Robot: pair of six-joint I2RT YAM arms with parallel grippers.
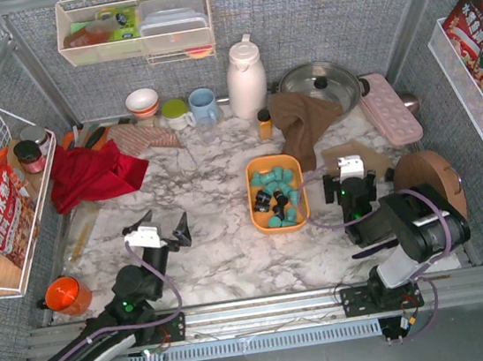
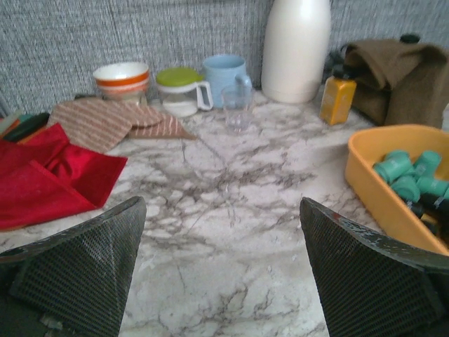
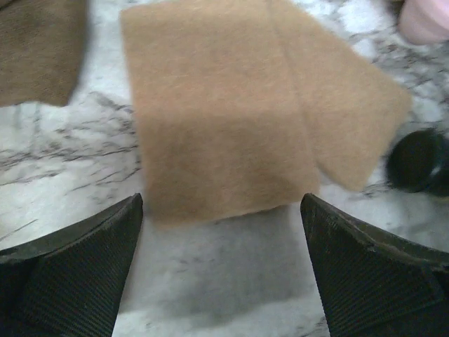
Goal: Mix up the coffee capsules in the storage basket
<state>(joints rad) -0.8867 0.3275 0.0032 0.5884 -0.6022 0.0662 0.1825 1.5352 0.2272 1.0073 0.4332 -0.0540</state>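
well, the orange basket (image 1: 254,198) sits on the marble desk (image 1: 226,263) right of centre, between the two arms, and the capsules (image 1: 273,177) lie loose inside it: teal ones fill the far and near ends, a few black ones bunch around the middle. the left claw (image 1: 160,224) hovers well above the desk well to the left of the basket, its fingers (image 2: 77,267) spread wide apart with nothing between them; in its wrist view the basket's near wall shows at the right edge, apart from the claw. the right claw (image 1: 350,187) hangs just right of the basket, likewise spread wide and gripping nothing, pointing down at a tan cloth (image 3: 231,112) that lies flat on the desk. by that cloth's right corner a dark round thing (image 3: 419,161) shows at the edge of the wrist view; what it is i cannot tell. behind the basket stand an amber bottle (image 1: 264,125), a white jug (image 1: 246,77) and a brown towel (image 1: 304,117) heaped just in front of a lidded pot (image 1: 322,83). a pink tray (image 1: 390,107) lies at the far right. farther left along the back wall are a blue mug (image 1: 203,105), a green-lidded cup (image 1: 175,112), a striped bowl (image 1: 142,101) and, nearer, a red cloth (image 1: 89,175) spread on the desk.
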